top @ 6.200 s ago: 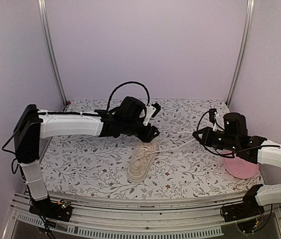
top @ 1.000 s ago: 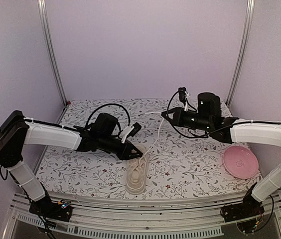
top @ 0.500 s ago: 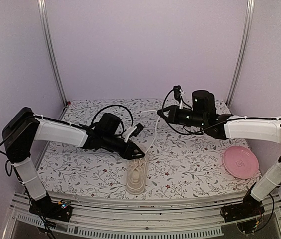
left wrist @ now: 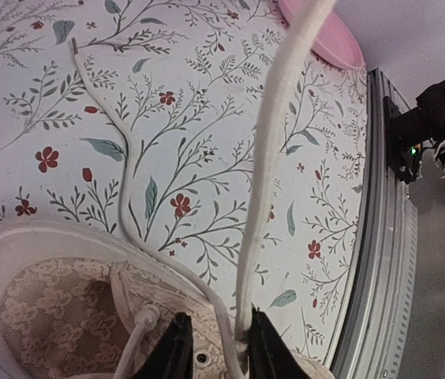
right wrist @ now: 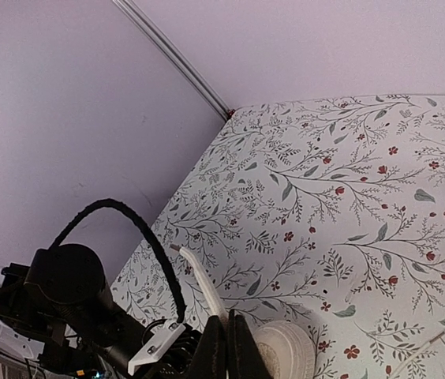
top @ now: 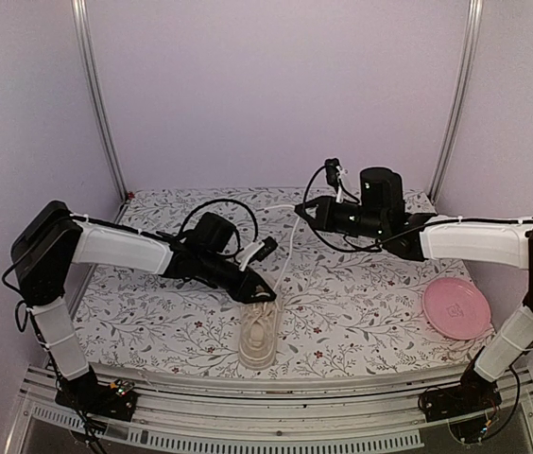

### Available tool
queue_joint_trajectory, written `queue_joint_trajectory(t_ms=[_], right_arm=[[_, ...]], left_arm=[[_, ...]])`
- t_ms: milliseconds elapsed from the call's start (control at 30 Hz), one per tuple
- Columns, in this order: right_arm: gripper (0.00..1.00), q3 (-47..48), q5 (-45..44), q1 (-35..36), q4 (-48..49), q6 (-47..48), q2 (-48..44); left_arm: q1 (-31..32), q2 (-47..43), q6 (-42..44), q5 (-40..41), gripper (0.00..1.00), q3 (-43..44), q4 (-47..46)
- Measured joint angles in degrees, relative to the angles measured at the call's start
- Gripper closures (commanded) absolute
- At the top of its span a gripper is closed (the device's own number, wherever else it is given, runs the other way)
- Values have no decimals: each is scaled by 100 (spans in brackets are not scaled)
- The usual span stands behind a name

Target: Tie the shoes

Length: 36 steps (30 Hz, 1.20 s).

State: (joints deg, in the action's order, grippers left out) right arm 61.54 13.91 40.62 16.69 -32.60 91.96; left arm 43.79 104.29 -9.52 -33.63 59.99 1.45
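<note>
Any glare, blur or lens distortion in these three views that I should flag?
Top external: soft, even light, no glare; the sneaker is pale and low in contrast. Left wrist: fisheye bends the table rail; the lace near the lens is slightly soft. Right wrist: floral cloth sharp, only faint shadows.

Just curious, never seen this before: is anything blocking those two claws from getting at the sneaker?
Nothing visible does. The left claw sits right at the sneaker, fingers either side of the lace; the right claw grips that lace, stretched above the floral tablecloth. The pink plate lies well aside.
</note>
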Motion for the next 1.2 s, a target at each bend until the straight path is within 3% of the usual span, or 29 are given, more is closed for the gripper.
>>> queue_joint_trajectory(t_ms=[167,367,400,633,767,833,1033,1200], right_arm=[[98,42,2,0,-2,46,111],[96,361,0,0,-35,76,466],[93,450,0,0,-39,87,575],[38,953,37,-20,-323,295,1469],[22,728,275,-116,-273,459,1405],[23,254,514,-216,-24,568,1172],[39,-1252,1569,-538,697,946,748],[42,-1685,2166,-264,1062,1360,804]], left_arm=[[0,2,-4,15,100,9,149],[0,-76,-133,-22,100,-129,-4],[0,-149,-208,-26,100,-245,-98],[0,-538,-822,35,100,-870,-896],[0,-584,-1158,114,100,-1086,-1314],[0,-592,-1296,131,100,-1182,-1493],[0,-649,-1690,214,100,-1421,-1937],[0,-658,-1886,243,100,-1440,-2094]])
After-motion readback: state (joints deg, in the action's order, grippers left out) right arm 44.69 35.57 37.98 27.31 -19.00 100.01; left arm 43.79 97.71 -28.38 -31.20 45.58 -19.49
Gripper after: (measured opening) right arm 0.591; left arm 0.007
